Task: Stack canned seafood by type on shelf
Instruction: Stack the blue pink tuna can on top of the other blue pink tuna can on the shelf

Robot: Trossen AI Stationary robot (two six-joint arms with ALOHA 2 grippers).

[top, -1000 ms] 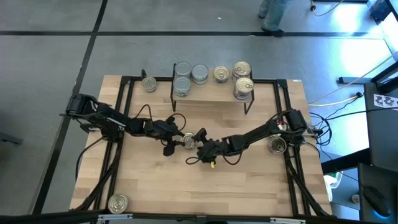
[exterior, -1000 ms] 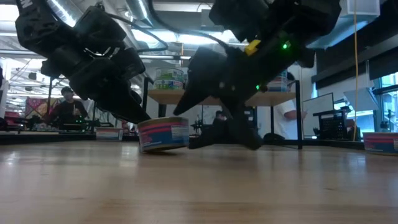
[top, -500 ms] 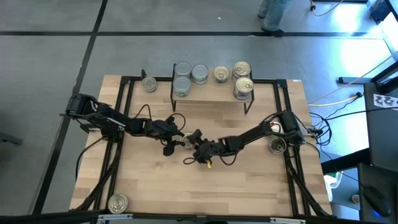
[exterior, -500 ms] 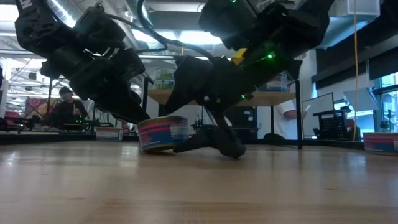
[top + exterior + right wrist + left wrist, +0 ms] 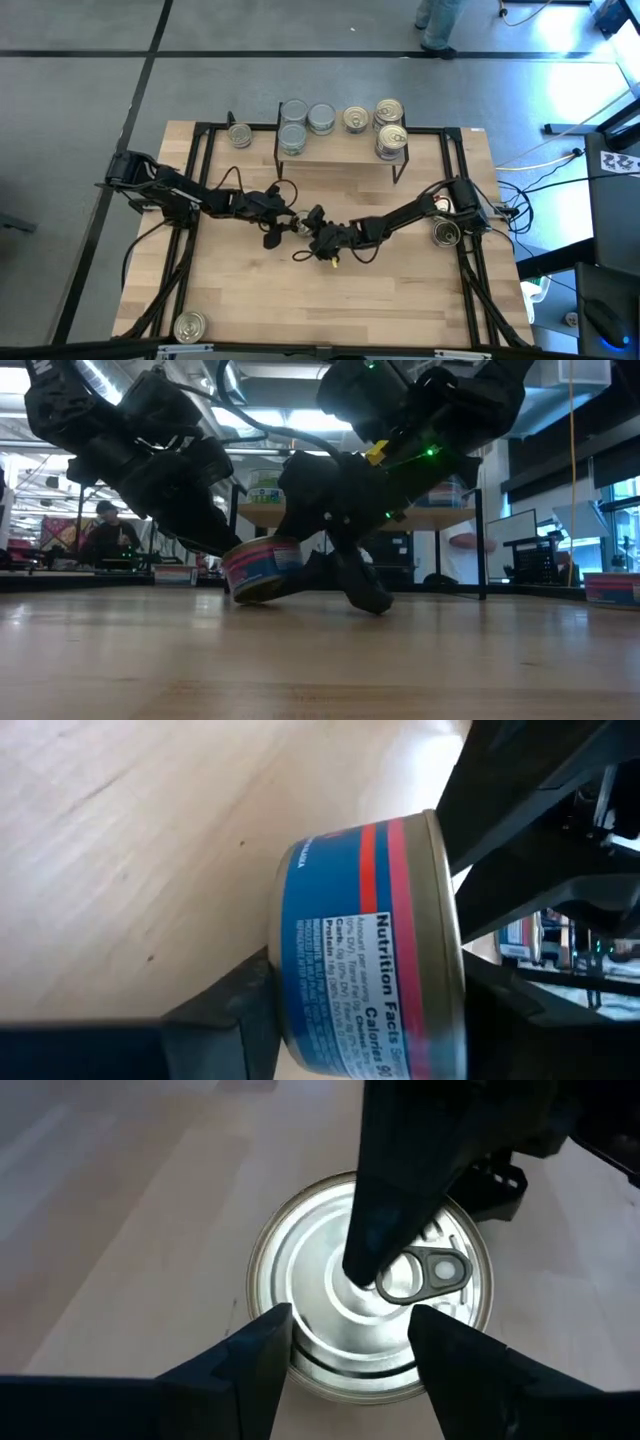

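Observation:
A canned seafood tin (image 5: 262, 568) with a silver pull-tab lid (image 5: 330, 1295) and a blue and red label (image 5: 370, 940) sits tilted at mid-table. My right gripper (image 5: 309, 226) is shut on it from the table's right. My left gripper (image 5: 350, 1342) stands open at the tin's left side. The shelf (image 5: 345, 152) at the far edge carries silver-topped tins (image 5: 293, 137) on its left and gold-topped tins (image 5: 391, 140) on its right. My right gripper pinches the tin top to bottom: one finger (image 5: 385, 1220) lies on the lid's middle (image 5: 335, 1285), the other (image 5: 235, 1010) is under the base. The fingers slant down from the table's right. The tin's right side is raised and its lower left edge (image 5: 240, 597) rests on the table. My left gripper has its two open fingertips (image 5: 268, 1342) at the tin's rim (image 5: 300, 1365) on the side toward the table's left, slanting down. In the low view the finger (image 5: 205, 525) meets the tin's upper left edge. Whether it presses, I cannot tell.
Loose tins lie on the table at the far left (image 5: 240, 135), the near left corner (image 5: 190, 326) and the right edge (image 5: 446, 234). Black frame rails (image 5: 200, 190) and cables run along both sides. A person (image 5: 108, 530) sits in the room behind.
My right gripper has moved toward the table's left and down to the tin and has shut on it, one finger over the lid and one under the base. The tin, flat before, is now tipped: its right side has risen and its left edge has stayed down.

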